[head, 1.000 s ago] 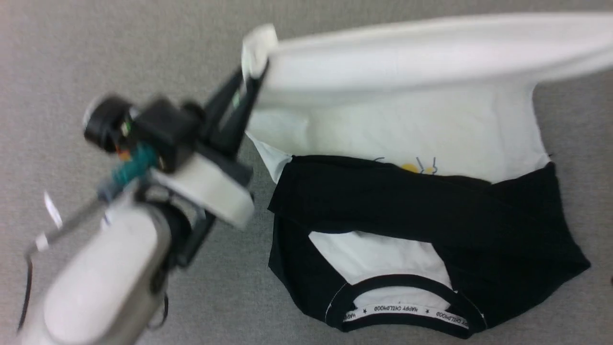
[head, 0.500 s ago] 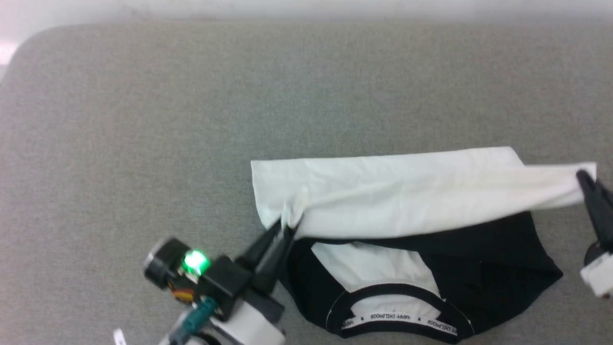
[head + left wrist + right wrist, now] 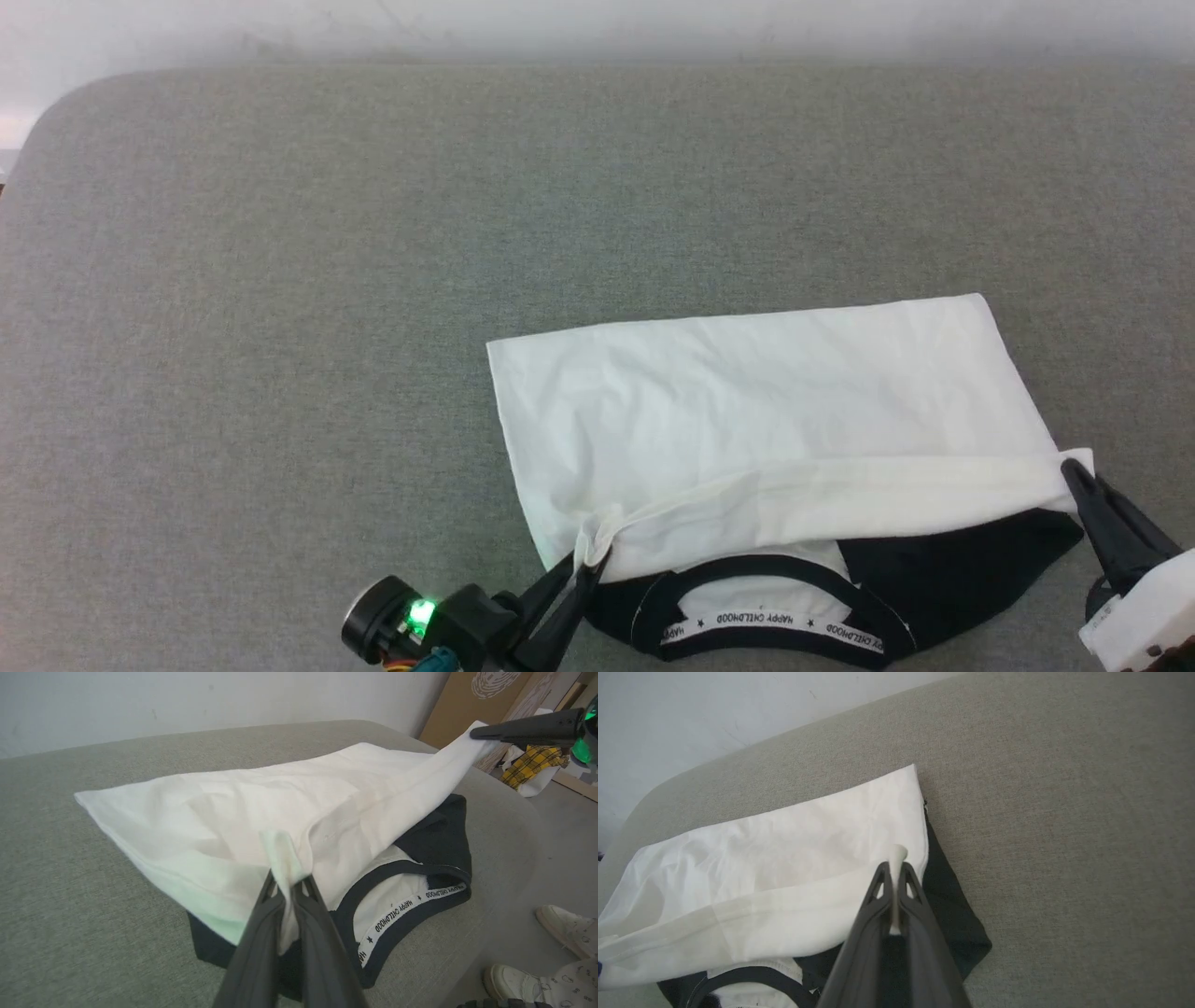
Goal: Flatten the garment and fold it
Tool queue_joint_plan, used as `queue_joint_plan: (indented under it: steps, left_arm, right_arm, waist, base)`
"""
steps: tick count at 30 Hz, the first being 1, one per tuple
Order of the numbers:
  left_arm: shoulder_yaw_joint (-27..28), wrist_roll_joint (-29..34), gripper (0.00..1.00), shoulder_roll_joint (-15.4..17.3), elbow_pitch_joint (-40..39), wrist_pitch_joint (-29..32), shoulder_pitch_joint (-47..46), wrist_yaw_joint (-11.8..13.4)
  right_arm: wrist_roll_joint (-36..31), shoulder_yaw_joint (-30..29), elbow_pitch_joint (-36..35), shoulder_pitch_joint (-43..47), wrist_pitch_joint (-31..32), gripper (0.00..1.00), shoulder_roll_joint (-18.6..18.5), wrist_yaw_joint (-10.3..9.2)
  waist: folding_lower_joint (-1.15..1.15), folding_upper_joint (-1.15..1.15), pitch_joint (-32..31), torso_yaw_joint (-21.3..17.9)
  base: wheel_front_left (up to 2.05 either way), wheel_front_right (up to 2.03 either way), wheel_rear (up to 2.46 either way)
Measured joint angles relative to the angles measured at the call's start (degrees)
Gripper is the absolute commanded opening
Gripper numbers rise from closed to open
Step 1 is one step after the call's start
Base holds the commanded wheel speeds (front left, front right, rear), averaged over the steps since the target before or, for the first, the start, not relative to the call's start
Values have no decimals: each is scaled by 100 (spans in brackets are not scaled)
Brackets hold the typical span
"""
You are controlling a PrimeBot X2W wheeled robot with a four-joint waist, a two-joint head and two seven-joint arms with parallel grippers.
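Note:
The garment [image 3: 766, 411] is a white T-shirt with black sleeves, lying at the near right of the grey surface. Its white hem half is folded back over the black sleeves toward the collar [image 3: 766, 621]. My left gripper [image 3: 586, 558] is shut on the hem's left corner, and my right gripper [image 3: 1069, 467] is shut on the right corner. In the left wrist view the pinched corner [image 3: 285, 858] stands between my fingers, and the garment [image 3: 243, 807] stretches to the other gripper [image 3: 474, 732]. The right wrist view shows my right gripper [image 3: 894, 868] pinching white cloth of the garment [image 3: 784, 868].
The grey padded surface [image 3: 373, 233] spreads wide to the left and far side, ending at a pale wall. In the left wrist view a person's feet in white shoes [image 3: 560, 924] stand on the floor beside the surface, with cardboard [image 3: 467, 704] and a yellow plaid cloth [image 3: 532, 760] beyond.
Both grippers have carried the hem toward me, over the sleeves and down near the collar. The chest print is now covered. The head camera has also shifted.

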Motion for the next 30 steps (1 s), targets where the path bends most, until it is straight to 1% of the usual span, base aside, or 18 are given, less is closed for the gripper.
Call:
queue_joint_plan:
  steps: [3,4,6,9,15,16,17,18,19,20,21,22,23,30]
  left_arm:
    - [8,-105,0,-37,165,-16,1,-74]
    - [-3,-168,0,-33,287,-14,1,-132]
    - [8,-250,0,-29,342,-12,7,-152]
    - [2,-380,0,-23,359,2,47,-248]
    - [10,-605,0,-10,357,3,295,-278]
    - [10,-625,3,-5,366,3,328,-278]
    - [9,-643,9,-1,377,3,357,-278]
    - [7,-667,24,2,396,3,378,-278]
    - [4,-676,38,7,410,4,392,-278]
    - [4,-686,50,8,420,9,410,-278]
    - [1,-710,75,7,427,19,427,-278]
    - [1,-722,89,4,435,20,438,-278]
    - [1,-736,100,3,439,20,444,-278]
    - [25,-879,100,8,415,59,573,-225]
  right_arm:
    - [7,31,91,10,-35,0,-35,-1]
    - [8,66,140,26,-77,0,-108,-1]
    - [30,83,166,64,-85,0,-167,-1]
    - [79,98,224,158,-102,0,-241,-1]
    - [110,240,344,359,-127,0,-322,-1]
    - [110,269,367,389,-126,0,-328,-1]
    - [110,300,394,417,-124,1,-337,-1]
    - [110,327,422,438,-119,12,-353,-1]
    - [110,348,448,464,-118,20,-367,-1]
    - [109,357,471,477,-119,45,-372,-1]
    - [109,367,492,486,-119,100,-374,-1]
    - [108,378,502,487,-119,100,-374,-1]
    - [108,387,506,489,-120,100,-372,-1]
    - [116,365,502,513,-123,100,-369,-1]
  waist:
    - [0,0,24,-23]
    - [0,0,41,-46]
    - [0,0,51,-68]
    - [0,0,43,-89]
    - [0,0,-31,-93]
    - [0,0,-48,-90]
    - [0,0,-66,-87]
    - [0,0,-83,-85]
    - [0,0,-100,-81]
    - [0,0,-116,-76]
    - [0,0,-133,-72]
    - [0,0,-150,-67]
    - [0,0,-166,-63]
    - [0,0,-261,-46]
  base:
    - [0,0,0]
    - [0,0,0]
    - [0,0,0]
    - [0,0,0]
    - [0,0,0]
    - [0,0,0]
    - [0,0,0]
    - [0,0,0]
    - [0,0,0]
    - [0,0,0]
    - [0,0,0]
    - [0,0,0]
    - [0,0,0]
    - [0,0,0]
